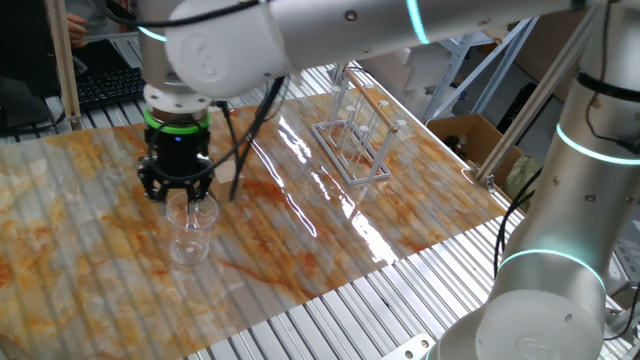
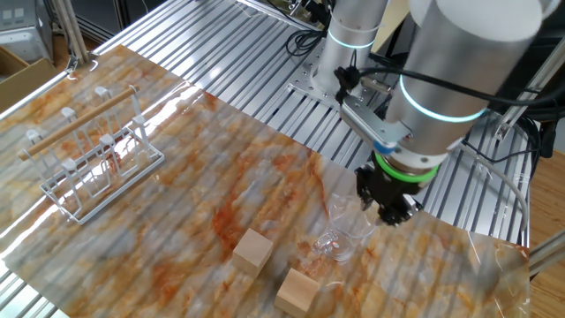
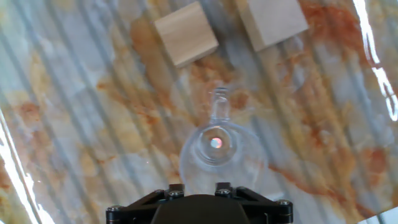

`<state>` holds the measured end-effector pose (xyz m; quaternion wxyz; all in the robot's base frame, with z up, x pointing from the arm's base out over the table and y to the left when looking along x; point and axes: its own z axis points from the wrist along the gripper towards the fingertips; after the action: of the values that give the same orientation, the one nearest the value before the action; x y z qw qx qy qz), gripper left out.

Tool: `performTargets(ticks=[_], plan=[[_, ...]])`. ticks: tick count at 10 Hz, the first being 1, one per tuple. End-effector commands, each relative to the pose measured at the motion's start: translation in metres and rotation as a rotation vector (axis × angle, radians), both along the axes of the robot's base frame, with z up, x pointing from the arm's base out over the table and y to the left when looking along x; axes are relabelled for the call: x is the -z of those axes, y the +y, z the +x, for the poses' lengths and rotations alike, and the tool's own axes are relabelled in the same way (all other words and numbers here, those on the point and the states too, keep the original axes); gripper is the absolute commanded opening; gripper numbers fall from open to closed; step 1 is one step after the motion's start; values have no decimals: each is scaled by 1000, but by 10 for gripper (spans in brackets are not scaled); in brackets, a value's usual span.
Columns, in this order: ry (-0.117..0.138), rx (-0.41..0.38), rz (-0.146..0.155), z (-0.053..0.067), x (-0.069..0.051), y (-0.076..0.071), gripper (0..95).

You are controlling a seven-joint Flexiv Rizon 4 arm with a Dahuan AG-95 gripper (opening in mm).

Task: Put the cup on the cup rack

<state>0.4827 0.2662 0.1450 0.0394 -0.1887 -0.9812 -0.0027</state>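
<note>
The cup [image 1: 190,236] is a clear tumbler standing upright on the marbled table sheet near its front edge, also seen as the cup [image 2: 342,237]. My gripper [image 1: 186,196] hangs straight above its rim, fingers pointing down. In the hand view I look down into the cup [image 3: 219,155], just ahead of the gripper [image 3: 199,186], whose two fingertips stand apart with a gap between them and nothing pinched. The cup rack [image 1: 352,140], thin clear pegs on a wire base, stands at the far side of the sheet and appears as the cup rack [image 2: 93,163] far from the cup.
Two tan wooden cubes [image 2: 253,250] [image 2: 297,291] lie close to the cup, shown as cubes [image 3: 185,32] [image 3: 272,22] ahead of it in the hand view. A ribbed metal tabletop [image 1: 400,310] surrounds the sheet. A cardboard box [image 1: 470,140] sits beyond the rack.
</note>
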Motion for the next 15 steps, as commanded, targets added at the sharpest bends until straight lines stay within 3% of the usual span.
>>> performTargets(ticks=[1, 15], plan=[[-2, -11, 9, 0, 3, 3, 380], [-23, -33, -24, 6, 32, 10, 380]])
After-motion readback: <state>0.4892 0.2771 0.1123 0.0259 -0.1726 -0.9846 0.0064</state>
